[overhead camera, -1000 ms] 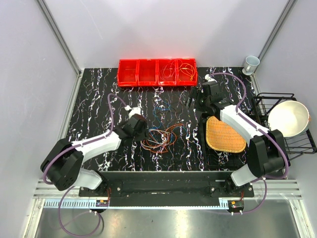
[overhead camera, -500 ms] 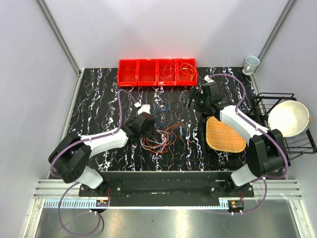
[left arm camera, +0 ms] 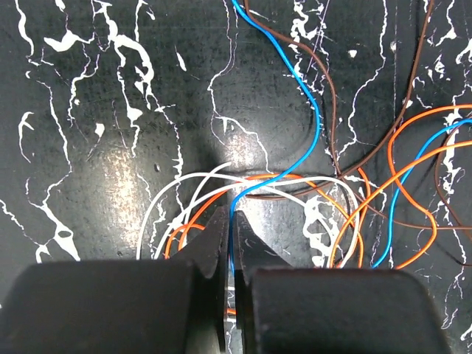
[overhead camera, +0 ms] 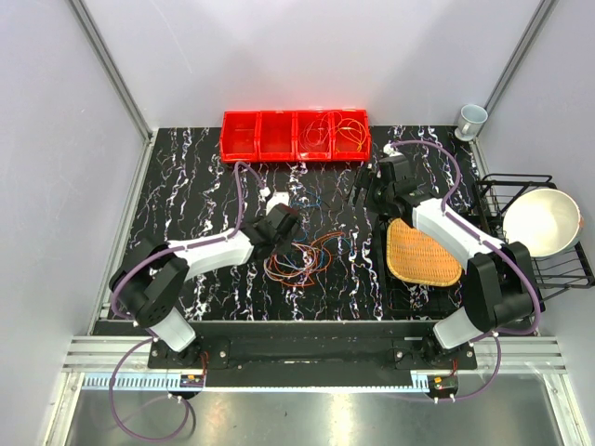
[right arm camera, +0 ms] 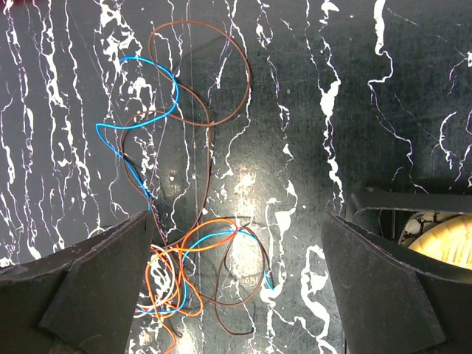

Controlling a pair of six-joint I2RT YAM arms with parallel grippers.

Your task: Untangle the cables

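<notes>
The cables (overhead camera: 305, 257) lie in a loose tangle of orange, blue, brown and white wires on the black marbled table, mid-front. My left gripper (overhead camera: 286, 232) sits at the tangle's left edge. In the left wrist view its jaws (left arm camera: 231, 221) are shut on a blue cable (left arm camera: 313, 125), which runs up and away between white (left arm camera: 177, 193) and orange (left arm camera: 413, 129) strands. My right gripper (overhead camera: 359, 190) hovers behind and right of the tangle, wide open and empty. In the right wrist view the tangle (right arm camera: 173, 276) lies near the left finger (right arm camera: 96, 280), and a brown loop (right arm camera: 240, 81) and a blue strand (right arm camera: 147, 61) lie beyond.
A red divided bin (overhead camera: 256, 137) at the back holds more thin wires in its right compartments. A woven orange tray (overhead camera: 423, 253) lies under the right arm. A black wire rack (overhead camera: 507, 186) with a white bowl stands at the right edge, a cup (overhead camera: 471, 119) at back right.
My left arm swung right and forward to the tangle's left edge, and its jaws closed on the blue cable. The right arm has stayed put, still open.
</notes>
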